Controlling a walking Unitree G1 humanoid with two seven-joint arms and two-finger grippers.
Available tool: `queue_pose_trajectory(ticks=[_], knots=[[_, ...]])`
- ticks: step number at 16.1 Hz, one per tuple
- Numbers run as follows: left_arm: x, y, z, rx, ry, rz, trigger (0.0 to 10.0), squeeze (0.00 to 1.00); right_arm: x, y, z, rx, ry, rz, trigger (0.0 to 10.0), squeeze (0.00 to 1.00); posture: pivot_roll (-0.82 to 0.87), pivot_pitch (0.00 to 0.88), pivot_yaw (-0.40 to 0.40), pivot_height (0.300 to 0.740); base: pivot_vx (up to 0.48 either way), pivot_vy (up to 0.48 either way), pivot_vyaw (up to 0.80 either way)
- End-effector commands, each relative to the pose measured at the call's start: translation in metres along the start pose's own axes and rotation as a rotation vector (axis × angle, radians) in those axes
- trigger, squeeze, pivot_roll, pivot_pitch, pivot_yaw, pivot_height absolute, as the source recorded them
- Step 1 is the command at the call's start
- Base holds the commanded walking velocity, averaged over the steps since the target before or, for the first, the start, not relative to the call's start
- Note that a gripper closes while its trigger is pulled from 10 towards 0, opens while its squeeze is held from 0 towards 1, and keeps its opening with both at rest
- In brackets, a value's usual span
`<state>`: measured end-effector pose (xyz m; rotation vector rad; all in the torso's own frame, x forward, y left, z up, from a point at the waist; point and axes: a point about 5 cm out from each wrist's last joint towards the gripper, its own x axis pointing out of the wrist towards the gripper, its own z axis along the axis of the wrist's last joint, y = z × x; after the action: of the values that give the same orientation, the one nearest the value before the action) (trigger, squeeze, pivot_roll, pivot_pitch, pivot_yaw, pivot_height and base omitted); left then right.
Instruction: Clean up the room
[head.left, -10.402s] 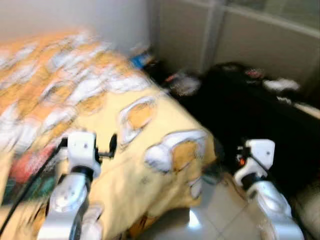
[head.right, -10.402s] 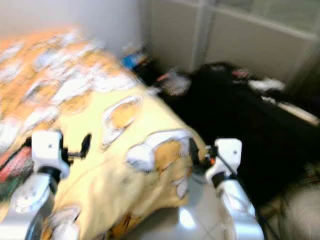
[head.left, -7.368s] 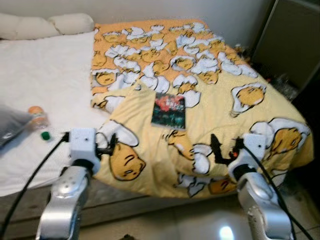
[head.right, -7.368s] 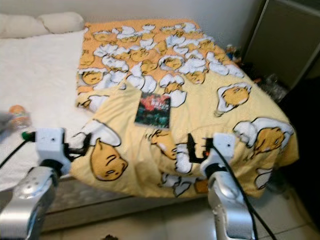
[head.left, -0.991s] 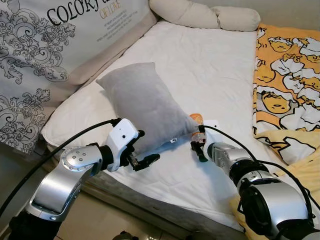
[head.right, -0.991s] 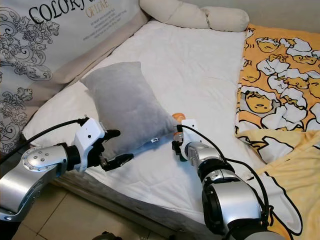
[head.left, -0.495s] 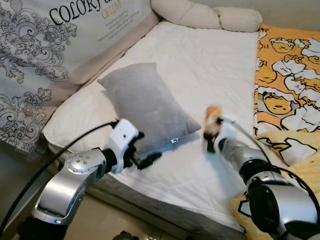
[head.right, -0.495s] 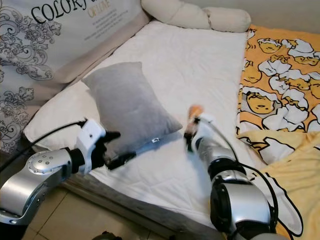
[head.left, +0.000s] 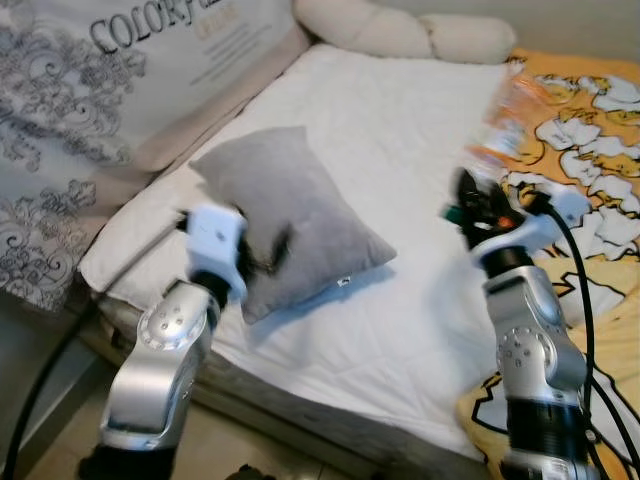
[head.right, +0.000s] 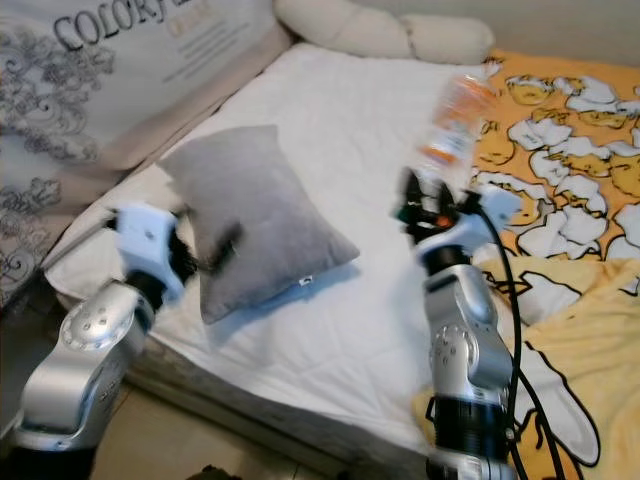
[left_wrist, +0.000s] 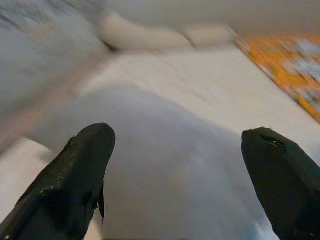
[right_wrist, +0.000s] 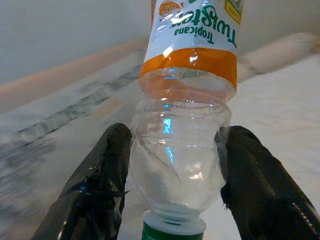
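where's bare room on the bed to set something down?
Most open: the white sheet between the grey cushion and the yellow duvet, up to the cream pillows. Also a strip of sheet below the cushion toward the bed's near edge. Crowded: the left side, taken by the cushion and left gripper; the right gripper holds the bottle above the sheet.

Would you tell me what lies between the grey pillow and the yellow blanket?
Bare white sheet separates the grey pillow from the yellow blanket in the right eye view.

A white bed (head.left: 400, 150) was seen with two cream pillows (head.left: 400, 35) at its far end. A yellow cartoon-printed blanket (head.right: 580, 180) was spread along one side, and a large printed cushion (head.left: 120, 70) was leaned along the other.
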<state>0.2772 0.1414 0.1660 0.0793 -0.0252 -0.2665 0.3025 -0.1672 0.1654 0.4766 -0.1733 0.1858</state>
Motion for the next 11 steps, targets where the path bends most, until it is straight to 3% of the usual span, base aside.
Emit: queue_pose_trajectory(ticks=[1,4,6,11], knots=[[-0.003,0.007,-0.005,0.010,0.040,0.037,10.0,0.00,-0.006,0.013,-0.005,-0.020,0.054,0.072,10.0,0.00,-0.04,0.000,0.037,0.740,0.000,0.000,0.80],[-0.010,0.009,-0.013,0.059,0.101,-0.035,10.0,0.00,-0.025,0.032,-0.026,-0.114,0.221,0.186,10.0,0.00,-0.03,0.000,0.033,0.740,0.000,0.000,0.80],[-0.016,0.018,-0.014,-0.042,0.080,0.071,10.0,0.00,-0.031,0.037,-0.031,-0.074,0.261,0.189,10.0,0.00,-0.02,0.000,0.023,0.740,0.000,0.000,0.80],[-0.013,0.015,-0.014,0.017,0.107,0.074,10.0,0.00,-0.039,0.031,-0.043,-0.129,0.322,0.157,10.0,0.00,-0.01,0.000,0.025,0.740,0.000,0.000,0.80]])
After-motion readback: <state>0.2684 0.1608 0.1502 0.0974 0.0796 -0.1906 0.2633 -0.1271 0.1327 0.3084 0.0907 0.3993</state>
